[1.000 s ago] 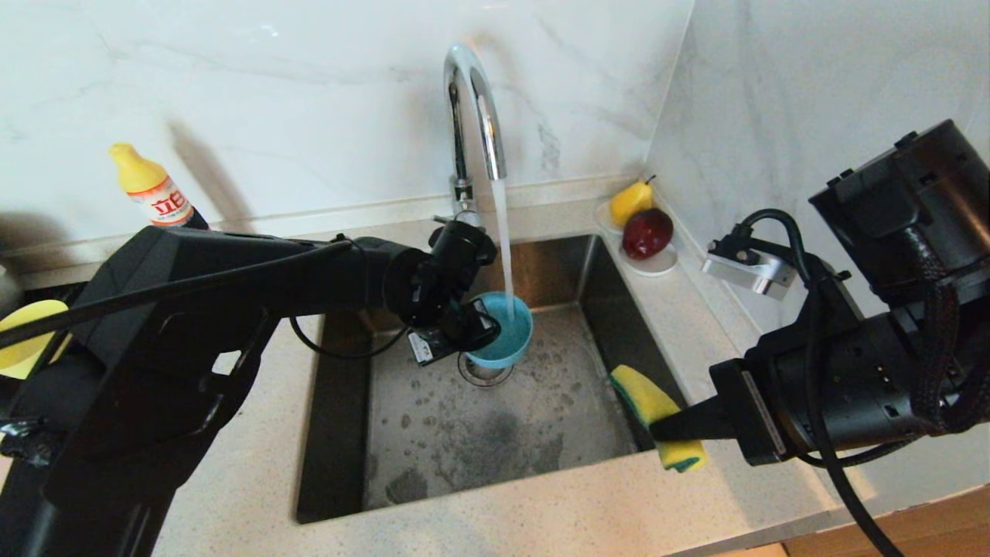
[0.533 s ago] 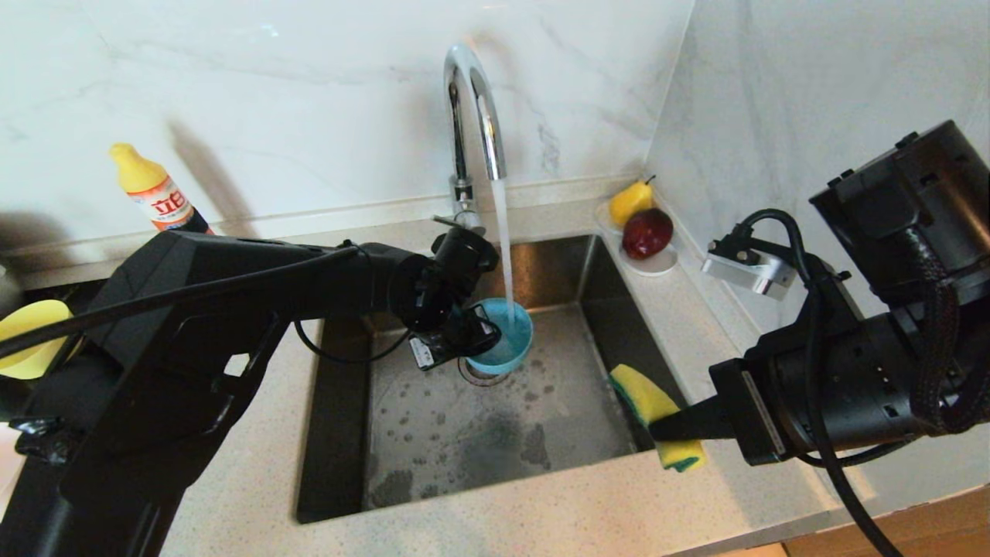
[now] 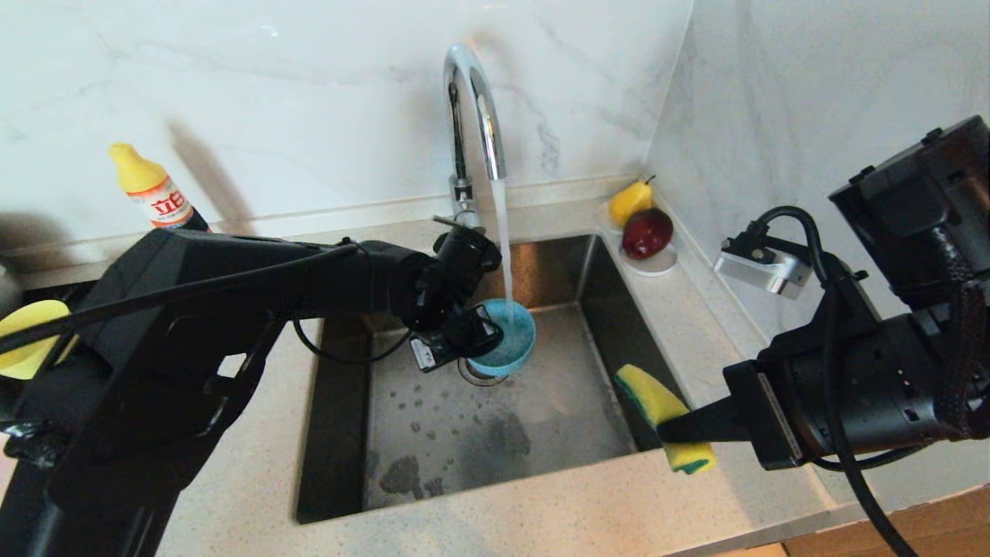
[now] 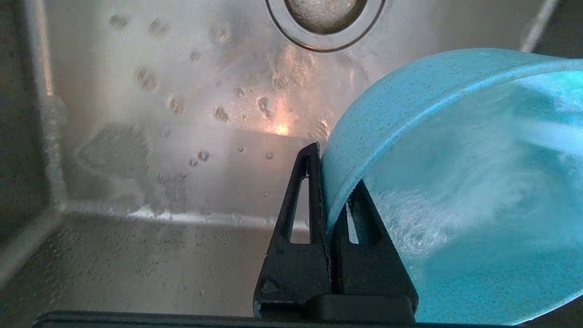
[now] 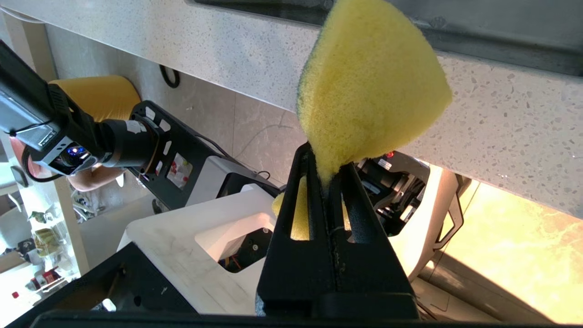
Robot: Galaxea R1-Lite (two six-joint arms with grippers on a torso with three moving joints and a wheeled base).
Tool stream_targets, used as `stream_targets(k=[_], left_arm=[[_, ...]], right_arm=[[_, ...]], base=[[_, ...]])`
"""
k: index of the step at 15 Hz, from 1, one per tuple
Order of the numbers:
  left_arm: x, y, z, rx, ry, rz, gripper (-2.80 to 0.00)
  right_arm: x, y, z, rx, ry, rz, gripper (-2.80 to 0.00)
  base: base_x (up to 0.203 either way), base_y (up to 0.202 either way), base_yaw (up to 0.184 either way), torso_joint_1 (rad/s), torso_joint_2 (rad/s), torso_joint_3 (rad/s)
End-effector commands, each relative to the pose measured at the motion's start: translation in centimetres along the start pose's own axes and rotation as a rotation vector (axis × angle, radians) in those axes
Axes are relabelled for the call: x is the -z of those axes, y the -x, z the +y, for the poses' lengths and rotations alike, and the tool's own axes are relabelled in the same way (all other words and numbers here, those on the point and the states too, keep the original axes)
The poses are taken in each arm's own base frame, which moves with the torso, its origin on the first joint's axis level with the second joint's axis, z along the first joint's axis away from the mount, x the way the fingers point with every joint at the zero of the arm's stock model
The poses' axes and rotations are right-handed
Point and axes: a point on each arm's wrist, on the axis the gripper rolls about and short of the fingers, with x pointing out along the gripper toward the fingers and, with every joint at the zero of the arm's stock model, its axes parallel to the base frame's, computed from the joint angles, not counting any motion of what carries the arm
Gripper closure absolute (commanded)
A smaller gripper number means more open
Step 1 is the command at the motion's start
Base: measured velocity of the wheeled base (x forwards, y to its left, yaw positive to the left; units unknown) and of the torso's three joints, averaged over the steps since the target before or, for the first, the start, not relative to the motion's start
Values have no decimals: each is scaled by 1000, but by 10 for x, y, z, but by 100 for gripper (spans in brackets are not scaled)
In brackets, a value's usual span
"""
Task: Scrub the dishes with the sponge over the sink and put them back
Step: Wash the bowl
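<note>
Left gripper [image 3: 481, 334] clamped on rim of light blue bowl [image 3: 506, 338], tilted under the tap's [image 3: 473, 108] running stream, above the drain of the sink [image 3: 572, 263]; right gripper [image 3: 667, 430] pinching the yellow sponge [image 3: 657, 398] near its narrow end, over the sink's right front corner, well apart from the bowl.

Brushed steel sink [image 3: 588, 433], glossy chrome tap [image 3: 472, 100], porous foam sponge [image 5: 369, 86], speckled stone counter [image 3: 541, 510]
</note>
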Motion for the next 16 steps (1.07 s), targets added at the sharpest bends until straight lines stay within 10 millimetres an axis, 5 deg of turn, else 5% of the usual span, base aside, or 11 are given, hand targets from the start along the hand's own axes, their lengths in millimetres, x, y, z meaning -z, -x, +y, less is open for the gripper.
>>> stream_targets(k=[1,8,11,16], left_arm=[[-9,30,0,18,10,-19,0],[-41,148,35,34,-12,-232,0],[-59,165,51,16,-35,-428,0],[-55,186,68,119,-138,-702,0]], right_arm=[[1,1,0,-1,-1,4,0],[-2,-3,0,4,-1,7,0],[1,-2,1,4,1,9,0],[1,-6,0,11,-1,18,0]], base=[[0,0,0,0,0,0],[0,0,0,0,0,0],[0,0,0,0,0,0],[0,0,0,0,0,0]])
